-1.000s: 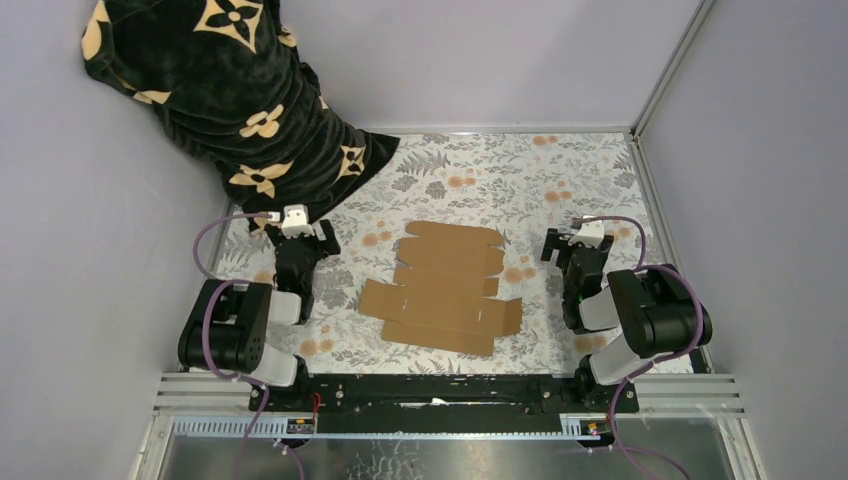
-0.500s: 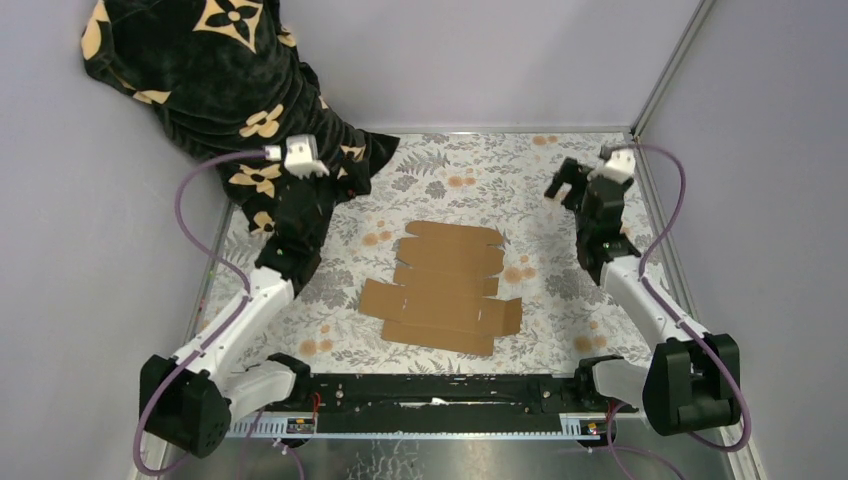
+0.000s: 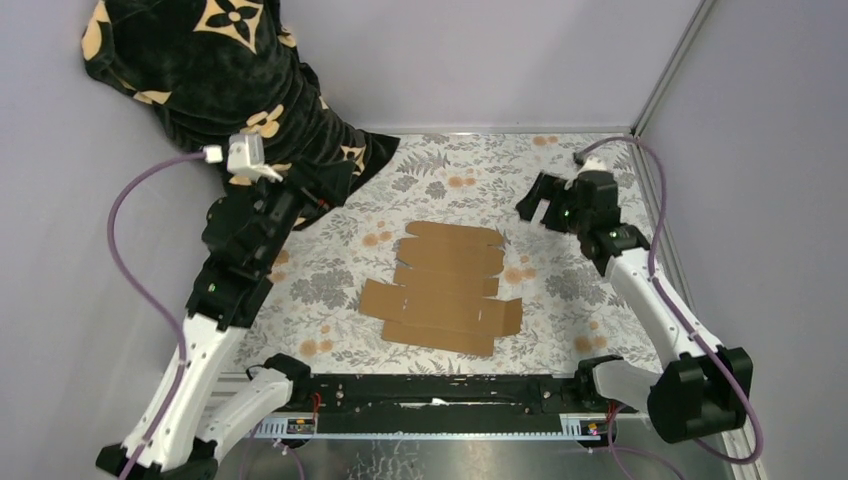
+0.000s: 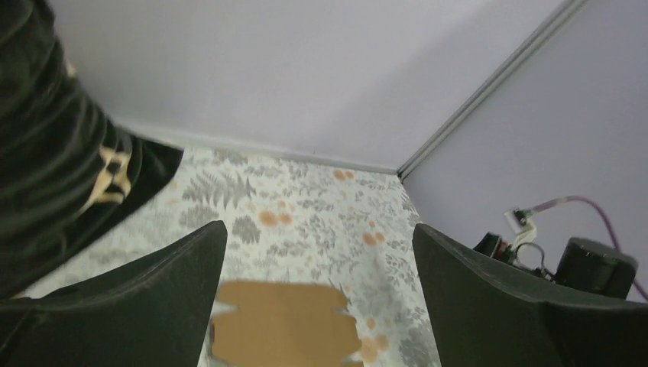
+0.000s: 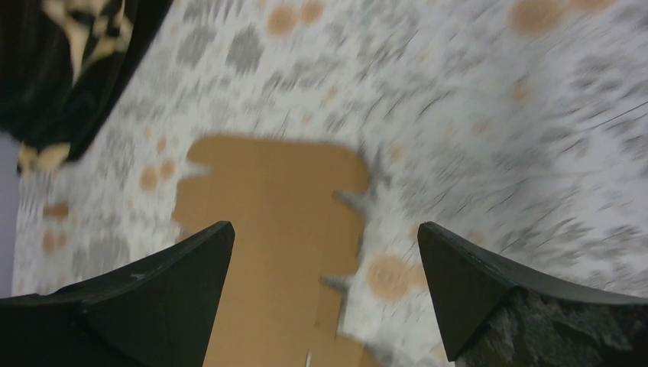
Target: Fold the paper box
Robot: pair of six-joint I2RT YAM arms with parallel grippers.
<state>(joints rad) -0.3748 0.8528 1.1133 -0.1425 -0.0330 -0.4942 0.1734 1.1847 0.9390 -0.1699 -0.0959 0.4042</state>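
Brown paper box [image 3: 443,288] lies flat, untouched; both arms have lifted and reached out, left gripper [image 4: 319,228] and right gripper [image 3: 540,208] spread wide, empty.

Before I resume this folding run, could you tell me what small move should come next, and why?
Probably lower the right gripper toward the far right edge of the paper box. The box lies flat and unfolded on the table, touched by neither arm, and the right wrist view shows it below its open jaws; the left gripper, also open, seems farther off.
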